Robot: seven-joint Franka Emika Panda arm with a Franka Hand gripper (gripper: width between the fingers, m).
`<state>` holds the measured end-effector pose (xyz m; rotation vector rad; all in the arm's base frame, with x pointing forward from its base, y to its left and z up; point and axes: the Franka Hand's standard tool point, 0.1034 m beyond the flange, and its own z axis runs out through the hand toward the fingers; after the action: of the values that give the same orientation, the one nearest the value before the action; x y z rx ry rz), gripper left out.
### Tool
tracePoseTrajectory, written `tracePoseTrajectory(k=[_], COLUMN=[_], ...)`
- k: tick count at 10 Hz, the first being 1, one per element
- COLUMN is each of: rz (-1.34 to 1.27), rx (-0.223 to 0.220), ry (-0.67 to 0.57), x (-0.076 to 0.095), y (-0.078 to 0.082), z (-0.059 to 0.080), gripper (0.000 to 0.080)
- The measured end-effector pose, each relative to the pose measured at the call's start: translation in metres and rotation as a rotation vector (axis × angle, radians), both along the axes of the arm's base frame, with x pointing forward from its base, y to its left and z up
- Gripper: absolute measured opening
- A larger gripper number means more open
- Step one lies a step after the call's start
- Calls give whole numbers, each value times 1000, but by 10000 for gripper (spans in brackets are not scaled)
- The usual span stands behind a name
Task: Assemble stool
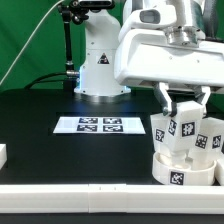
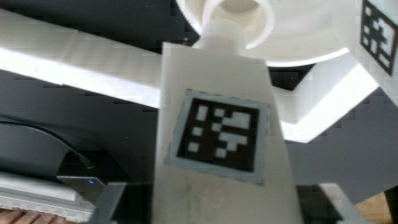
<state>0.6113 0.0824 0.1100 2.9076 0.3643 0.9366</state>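
Observation:
The stool's round white seat [image 1: 170, 173] lies at the exterior view's right, near the table's front edge. A white stool leg [image 1: 184, 128] with a black-and-white tag stands upright over it, and my gripper [image 1: 184, 110] is shut on it from above. In the wrist view this leg [image 2: 221, 110] runs between my fingers [image 2: 103, 196] down to the seat [image 2: 294, 35]. My gripper [image 2: 222, 198] holds its near end. A second leg [image 1: 209, 138] stands on the seat close beside the held one, also seen in the wrist view [image 2: 377, 40]. Whether the held leg touches the seat I cannot tell.
The marker board [image 1: 100, 125] lies flat mid-table. A long white bar [image 1: 90, 197] edges the table's front, and a small white piece [image 1: 3, 155] sits at the exterior view's left edge. The arm's white base [image 1: 100, 70] stands behind the marker board.

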Motion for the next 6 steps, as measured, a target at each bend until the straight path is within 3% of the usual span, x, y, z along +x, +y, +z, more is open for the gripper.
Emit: tracePoseTrajectory(k=[6], rz=[-2], rx=[3], ry=[5], x=[-4], y=[7], z=[-7], gripper=[327])
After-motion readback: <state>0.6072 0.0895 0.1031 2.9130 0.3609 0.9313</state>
